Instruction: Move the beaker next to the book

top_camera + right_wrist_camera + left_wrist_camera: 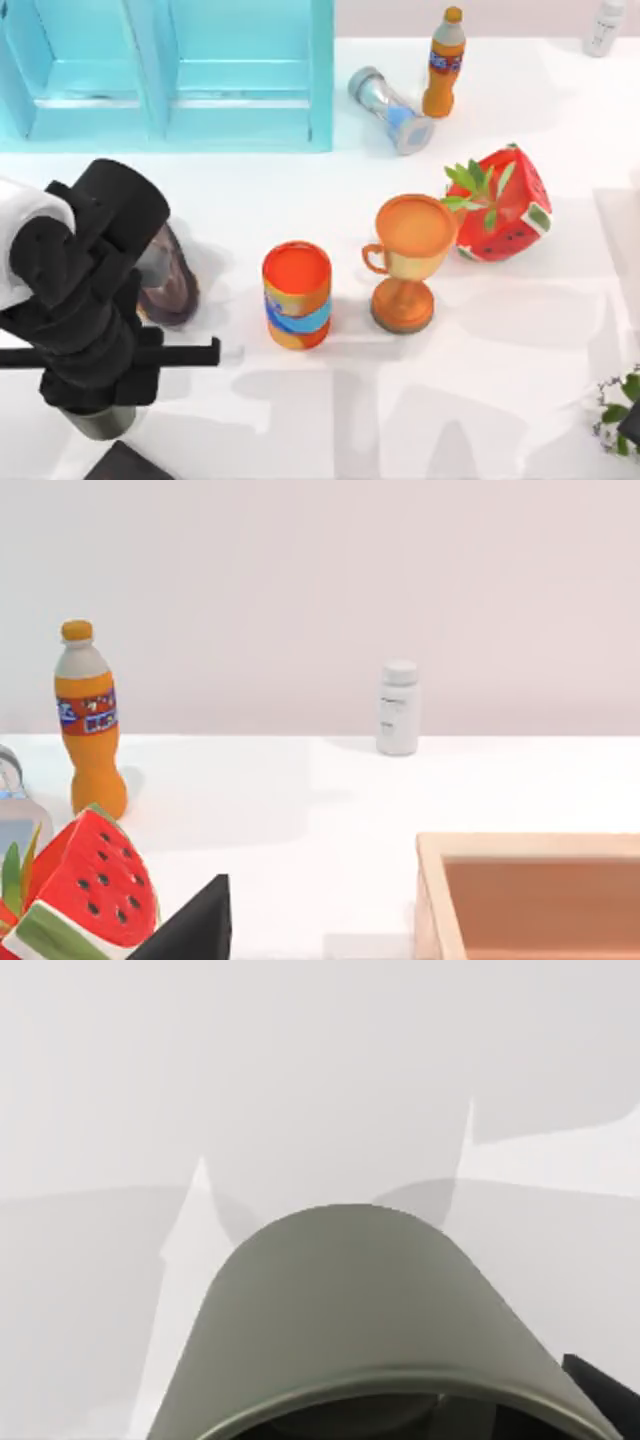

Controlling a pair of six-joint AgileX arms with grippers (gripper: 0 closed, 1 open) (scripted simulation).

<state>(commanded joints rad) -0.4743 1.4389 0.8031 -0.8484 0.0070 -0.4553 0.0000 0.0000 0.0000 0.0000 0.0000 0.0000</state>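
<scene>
A translucent grey cylinder with a light-blue section lies at the back of the table beside the orange bottle [444, 62]; its edge also shows in the right wrist view [10, 800]. A black corner of the book [125, 465] pokes in at the front left edge. My left arm [85, 290] hangs over the front left, its gripper [100, 405] pointing down just behind the book, over a grey-green cylinder [350, 1310], the beaker. My right arm [632, 422] is parked at the right edge.
An orange cup with a blue band [297, 295], an orange goblet [408, 262] and a watermelon-shaped piece [505, 205] stand mid-table. A brown shell-like object [170, 285] lies partly under my left arm. A light-blue cabinet [170, 70] fills the back left. A wooden tray [530, 895] sits right.
</scene>
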